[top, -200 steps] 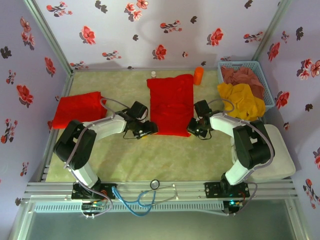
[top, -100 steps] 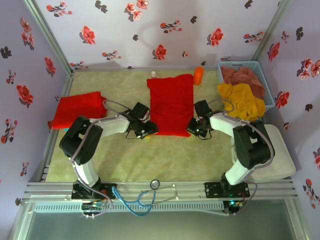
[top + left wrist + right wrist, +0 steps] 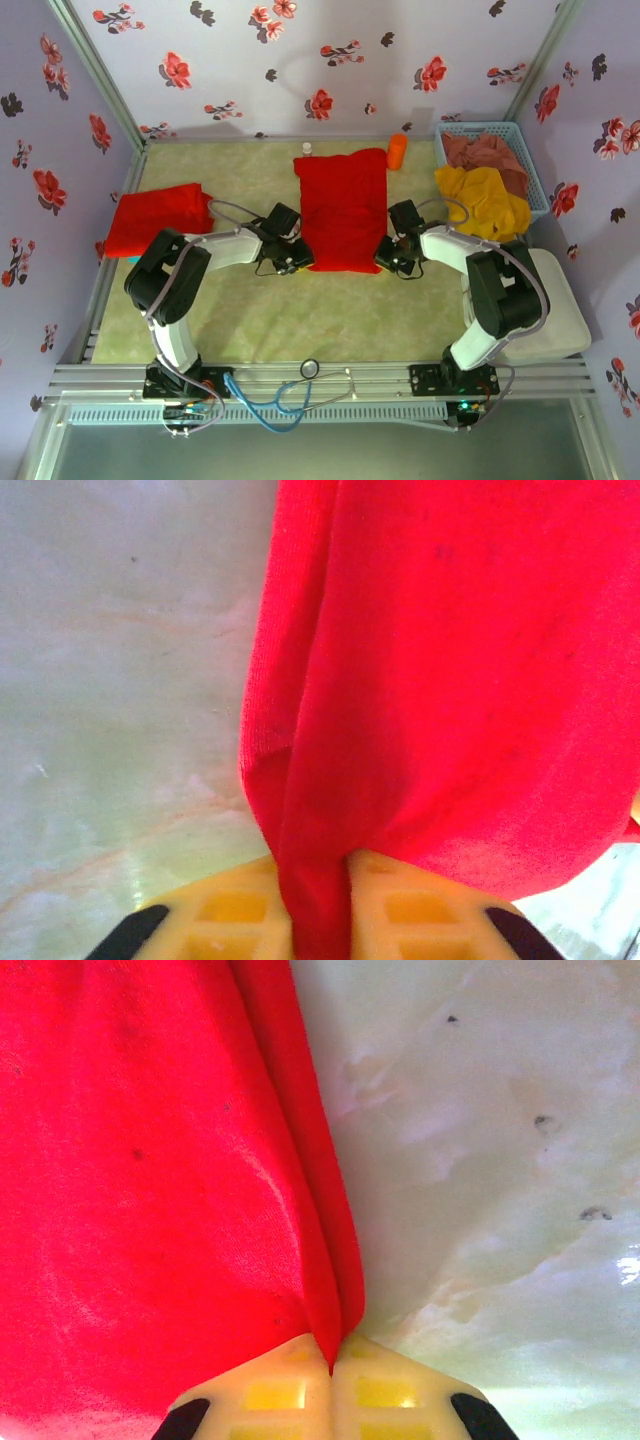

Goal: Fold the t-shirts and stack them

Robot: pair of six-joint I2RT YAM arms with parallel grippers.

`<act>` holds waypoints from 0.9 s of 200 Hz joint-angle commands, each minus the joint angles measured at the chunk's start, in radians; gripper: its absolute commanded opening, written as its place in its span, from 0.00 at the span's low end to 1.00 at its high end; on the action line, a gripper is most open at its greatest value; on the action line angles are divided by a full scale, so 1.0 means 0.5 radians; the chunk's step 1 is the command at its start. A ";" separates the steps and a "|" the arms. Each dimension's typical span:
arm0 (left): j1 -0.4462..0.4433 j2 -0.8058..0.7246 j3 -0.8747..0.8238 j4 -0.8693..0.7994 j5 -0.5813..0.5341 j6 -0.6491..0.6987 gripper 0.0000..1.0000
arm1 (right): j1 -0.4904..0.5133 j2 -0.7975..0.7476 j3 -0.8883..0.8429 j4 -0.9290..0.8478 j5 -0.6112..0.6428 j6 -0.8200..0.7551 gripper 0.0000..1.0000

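As left gripper (image 3: 318,905) pinches t-shirt (image 3: 450,680), basket (image 3: 480,127) overhead

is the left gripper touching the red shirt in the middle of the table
Touching. The left wrist view shows a fold of the middle t-shirt pinched between the yellow pads of the left gripper, cloth pressed against both.

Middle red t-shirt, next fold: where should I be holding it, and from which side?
Its two near corners, each taken from its outer side. The middle t-shirt lies flat as a long rectangle with a short edge nearest, so those corners offer free layered edges. The left hand and right hand are pinched there now, cloth clamped in each.
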 commanded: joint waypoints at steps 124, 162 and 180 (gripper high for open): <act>-0.337 -0.510 -0.217 -0.422 -0.338 0.028 0.00 | 0.109 -0.609 -0.339 -0.263 -0.093 -0.175 0.00; -0.546 -0.808 -0.558 -0.279 -0.517 -0.319 0.00 | 0.168 -0.961 -0.526 -0.402 -0.007 -0.135 0.00; -0.686 -0.927 -0.616 -0.295 -0.602 -0.417 0.00 | 0.205 -1.140 -0.592 -0.478 -0.009 -0.134 0.00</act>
